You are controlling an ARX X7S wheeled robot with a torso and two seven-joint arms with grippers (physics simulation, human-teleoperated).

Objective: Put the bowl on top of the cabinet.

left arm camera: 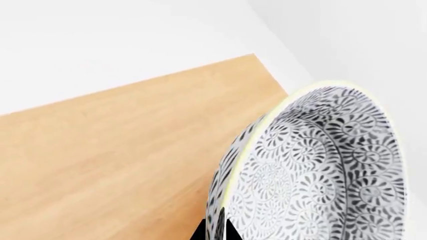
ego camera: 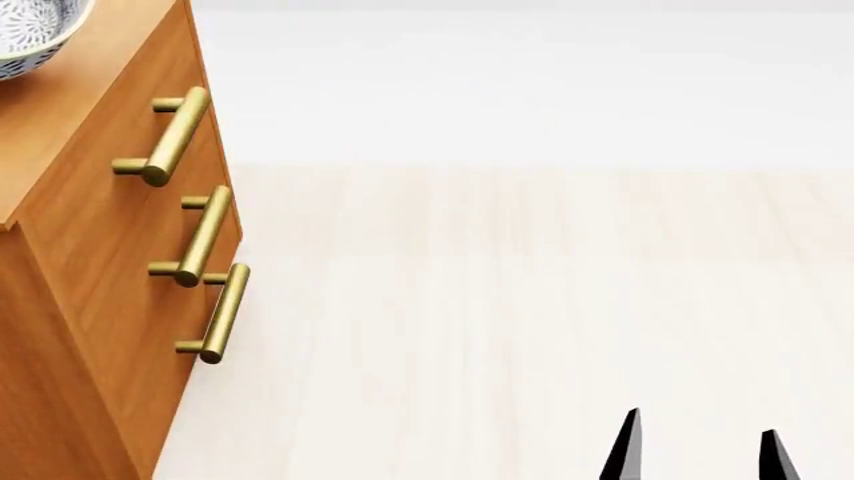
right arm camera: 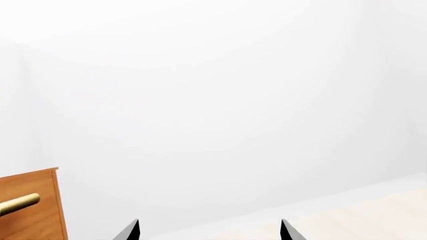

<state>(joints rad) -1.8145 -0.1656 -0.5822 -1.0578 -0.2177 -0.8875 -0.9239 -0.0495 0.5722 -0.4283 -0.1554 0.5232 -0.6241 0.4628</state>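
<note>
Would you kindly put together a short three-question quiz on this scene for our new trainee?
1. True or false: the bowl is clamped at its rim by the left gripper.
2. How many brass bar handles show on the cabinet in the head view?
3. The right gripper is: A) shut on a plate, B) open and empty, C) pulling a drawer.

Key
1. True; the thin dark jaws straddle the rim, above the cabinet's light wood top.
2. Three.
3. B; its jaws stand apart with only pale floor between them.

Cabinet [ego camera: 94,250] top lies bare beside the bowl [ego camera: 34,35]; floor [ego camera: 534,300] right of it unobstructed
</note>
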